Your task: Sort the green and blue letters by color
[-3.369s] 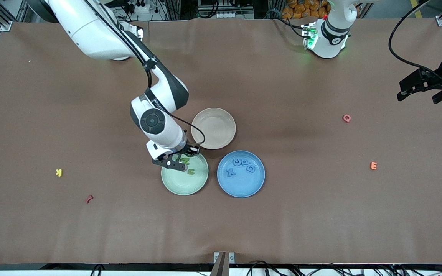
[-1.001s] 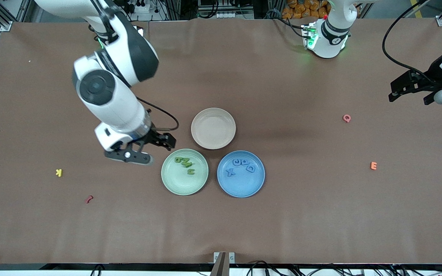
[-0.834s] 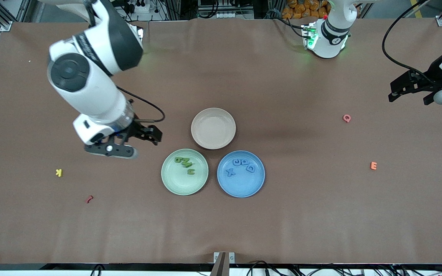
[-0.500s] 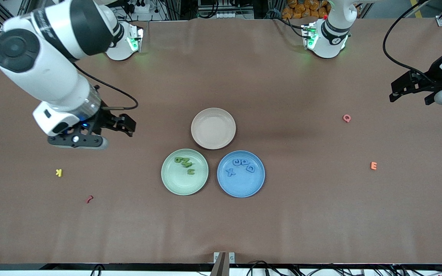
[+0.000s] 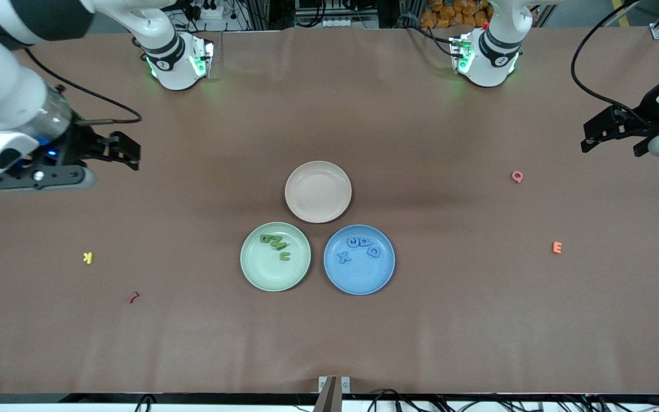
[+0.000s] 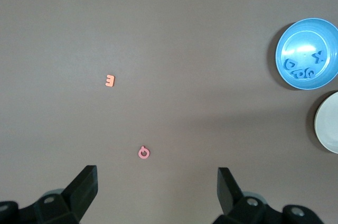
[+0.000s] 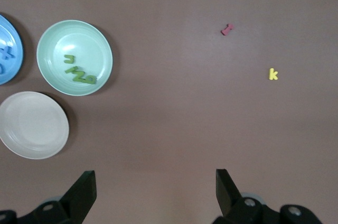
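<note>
Green letters (image 5: 276, 242): four in green plate (image 5: 261, 273); blue letters (image 5: 359, 246): four in blue plate (image 5: 364, 281); both tools spread wide, empty.

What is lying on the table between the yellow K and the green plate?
Nothing: only bare brown tablecloth lies between the yellow K and the green plate, as the front view shows. The dark red piece sits nearer the camera, off that line.

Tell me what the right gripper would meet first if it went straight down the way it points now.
Most likely bare table. The right gripper, open, hangs over the right arm's end, and its wrist view shows only brown cover between the fingers. The yellow letter and the cream plate lie off that line.
</note>
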`<state>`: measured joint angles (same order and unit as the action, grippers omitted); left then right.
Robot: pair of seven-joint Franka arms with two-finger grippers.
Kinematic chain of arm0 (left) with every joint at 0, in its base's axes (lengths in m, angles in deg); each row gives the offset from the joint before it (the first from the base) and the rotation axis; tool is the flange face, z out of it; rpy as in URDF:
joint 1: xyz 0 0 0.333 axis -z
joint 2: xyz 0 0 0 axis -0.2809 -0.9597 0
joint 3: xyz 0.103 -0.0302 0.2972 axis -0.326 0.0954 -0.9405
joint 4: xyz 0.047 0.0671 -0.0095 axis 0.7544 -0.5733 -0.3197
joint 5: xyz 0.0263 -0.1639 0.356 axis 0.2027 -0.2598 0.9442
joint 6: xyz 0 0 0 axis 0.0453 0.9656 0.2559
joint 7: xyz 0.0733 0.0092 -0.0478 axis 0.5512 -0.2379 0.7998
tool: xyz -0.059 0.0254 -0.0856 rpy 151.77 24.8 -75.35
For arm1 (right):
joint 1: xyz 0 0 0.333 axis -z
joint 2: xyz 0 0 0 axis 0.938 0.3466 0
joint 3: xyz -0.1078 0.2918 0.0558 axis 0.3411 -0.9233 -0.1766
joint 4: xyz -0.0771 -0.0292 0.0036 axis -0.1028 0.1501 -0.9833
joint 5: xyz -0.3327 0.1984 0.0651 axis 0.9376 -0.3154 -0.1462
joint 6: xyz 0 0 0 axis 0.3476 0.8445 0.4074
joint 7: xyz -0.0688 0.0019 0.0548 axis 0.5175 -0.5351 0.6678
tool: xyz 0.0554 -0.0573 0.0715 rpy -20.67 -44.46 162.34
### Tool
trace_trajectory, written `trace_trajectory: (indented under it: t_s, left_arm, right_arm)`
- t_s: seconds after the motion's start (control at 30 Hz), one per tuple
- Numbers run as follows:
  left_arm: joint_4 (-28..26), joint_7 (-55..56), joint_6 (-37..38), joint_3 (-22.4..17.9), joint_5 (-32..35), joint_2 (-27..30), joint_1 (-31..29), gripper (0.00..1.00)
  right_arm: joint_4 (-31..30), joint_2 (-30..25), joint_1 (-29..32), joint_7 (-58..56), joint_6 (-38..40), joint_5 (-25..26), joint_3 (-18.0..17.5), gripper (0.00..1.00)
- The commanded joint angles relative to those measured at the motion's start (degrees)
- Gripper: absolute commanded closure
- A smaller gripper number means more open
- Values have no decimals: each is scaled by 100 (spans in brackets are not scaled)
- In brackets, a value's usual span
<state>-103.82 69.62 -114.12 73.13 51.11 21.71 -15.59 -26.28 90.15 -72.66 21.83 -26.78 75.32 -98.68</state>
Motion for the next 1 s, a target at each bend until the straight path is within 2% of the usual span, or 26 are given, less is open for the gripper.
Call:
trace_trajectory:
  t_s: [0.0,0.3,0.47,0.7,0.97]
  left_arm:
    - [70,103,85,27,106,-27,6,0]
    - [79,94,85,27,106,-27,24,0]
    - [70,103,85,79,106,-18,6,0]
    - [70,94,85,88,106,-18,6,0]
    - [70,94,85,97,106,-18,6,0]
  right_arm:
    - [-106,-188,433,-552,115,-98,-64,0]
    - [-150,-250,759,-790,45,-116,-29,0]
    - [-168,-285,759,-869,9,-142,190,0]
    - [-738,-628,680,-1221,-430,-476,664,0]
    - [-1107,-821,592,-1212,-763,-485,735,0]
